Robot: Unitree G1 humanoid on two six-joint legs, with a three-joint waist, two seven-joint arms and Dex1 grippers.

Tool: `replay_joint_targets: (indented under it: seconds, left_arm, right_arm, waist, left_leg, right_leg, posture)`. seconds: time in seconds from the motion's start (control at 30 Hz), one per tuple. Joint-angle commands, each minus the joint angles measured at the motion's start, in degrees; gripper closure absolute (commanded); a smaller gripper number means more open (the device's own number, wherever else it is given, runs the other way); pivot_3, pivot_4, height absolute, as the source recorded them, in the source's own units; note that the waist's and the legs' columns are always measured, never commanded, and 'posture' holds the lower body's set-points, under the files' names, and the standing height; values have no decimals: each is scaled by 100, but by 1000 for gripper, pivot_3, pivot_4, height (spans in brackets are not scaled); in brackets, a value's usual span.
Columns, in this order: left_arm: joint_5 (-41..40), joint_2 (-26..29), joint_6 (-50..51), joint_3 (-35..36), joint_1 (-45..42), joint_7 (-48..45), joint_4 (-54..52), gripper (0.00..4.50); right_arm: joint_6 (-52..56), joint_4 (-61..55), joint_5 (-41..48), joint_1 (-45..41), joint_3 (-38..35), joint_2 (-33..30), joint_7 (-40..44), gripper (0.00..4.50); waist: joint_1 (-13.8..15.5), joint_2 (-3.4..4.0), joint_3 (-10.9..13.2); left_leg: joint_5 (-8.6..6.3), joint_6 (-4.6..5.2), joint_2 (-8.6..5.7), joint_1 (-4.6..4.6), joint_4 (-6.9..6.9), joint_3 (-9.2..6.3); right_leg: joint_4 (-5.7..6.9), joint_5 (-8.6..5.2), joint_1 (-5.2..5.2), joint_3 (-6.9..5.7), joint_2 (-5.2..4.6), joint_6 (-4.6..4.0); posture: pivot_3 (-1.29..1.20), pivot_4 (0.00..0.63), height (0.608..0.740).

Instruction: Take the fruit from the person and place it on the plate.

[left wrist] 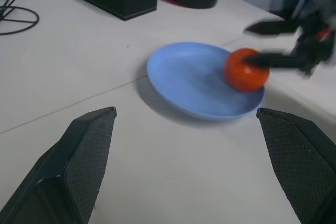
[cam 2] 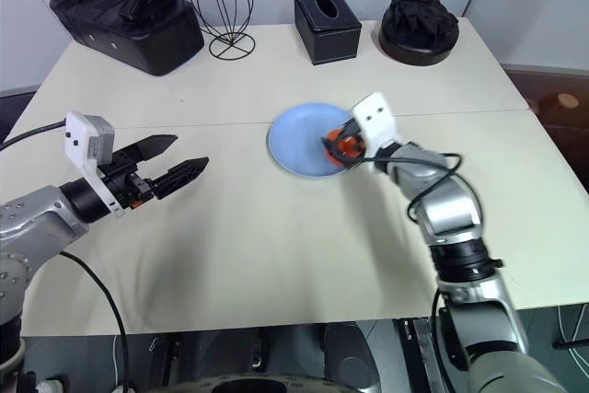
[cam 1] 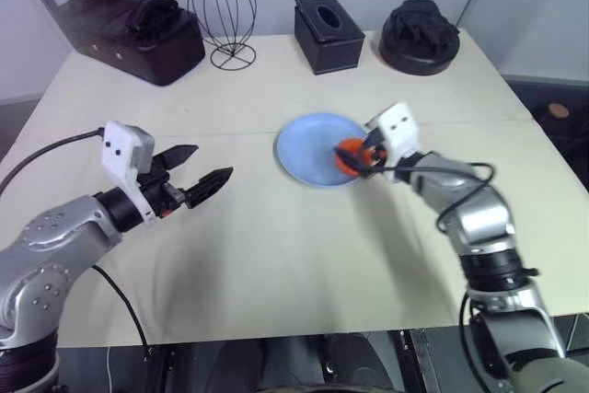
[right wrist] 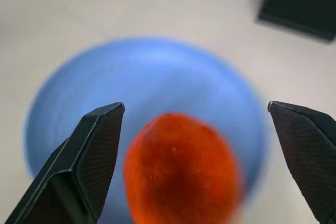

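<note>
Right wrist view: fruit (right wrist: 181, 174) on plate (right wrist: 105, 87); no legible writing.

Grey metal arms, white wrist camera boxes, black cables, textured black-fingered left gripper (cam 1: 201, 175).

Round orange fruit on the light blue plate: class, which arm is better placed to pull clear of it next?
Right. Its end effector is open around the round orange fruit on the light blue plate; the left end effector hangs well off.
</note>
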Motion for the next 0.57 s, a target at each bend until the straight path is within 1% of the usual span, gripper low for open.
replay_joint_targets:
  seconds: [0.03,0.1,0.17,0.23,0.27,0.37,0.57]
  left_arm:
    - [-113,172,13,92,74,-217,-60,0]
    - [-96,245,-12,102,93,-297,-7,0]
    - [-94,328,-26,99,97,-397,31,0]
    - [-75,383,-44,85,89,-463,67,0]
    - [-59,397,-55,71,73,-484,87,0]
    - [-24,428,-77,27,25,-535,120,0]
    - [17,443,-77,-18,-62,-559,122,0]
  right_arm:
    - [598,-1012,977,276,-870,-664,774,21]
    - [858,-1367,1446,663,-1320,-1172,1263,21]
    - [930,-1615,1728,1148,-1646,-1651,1736,21]
    - [756,-1717,1712,1602,-1750,-1989,2048,21]
    - [513,-1582,1602,1851,-1823,-2087,2210,21]
    - [26,-1216,1465,2168,-1977,-2161,2418,21]
    - [-303,-1014,1401,2172,-1921,-2144,2370,21]
  waist:
    - [14,0,0]
    - [20,-1,0]
    - [22,-1,0]
    - [29,-2,1]
    - [27,-3,1]
    - [4,-3,1]
    - [6,-3,1]
  left_leg:
    - [-1,1,0,0,0,-1]
    - [-2,3,1,1,0,-3]
    - [-3,5,2,5,0,-3]
    - [-3,6,2,5,0,0]
    - [-3,6,2,5,1,-1]
    - [-3,6,2,11,1,4]
    - [-3,6,3,12,1,3]
  right_leg:
    - [-3,0,2,0,0,0]
    - [-8,0,8,-1,0,0]
    - [-9,0,13,-1,1,0]
    - [-10,0,14,-1,0,0]
    - [-10,0,16,-1,1,0]
    - [-11,0,20,-1,3,0]
    - [-10,0,20,-2,6,0]
  posture:
    - [0,150,740]
    - [0,150,740]
    - [0,150,740]
    - [0,150,740]
    - [0,150,740]
    - [0,150,740]
    - [0,150,740]
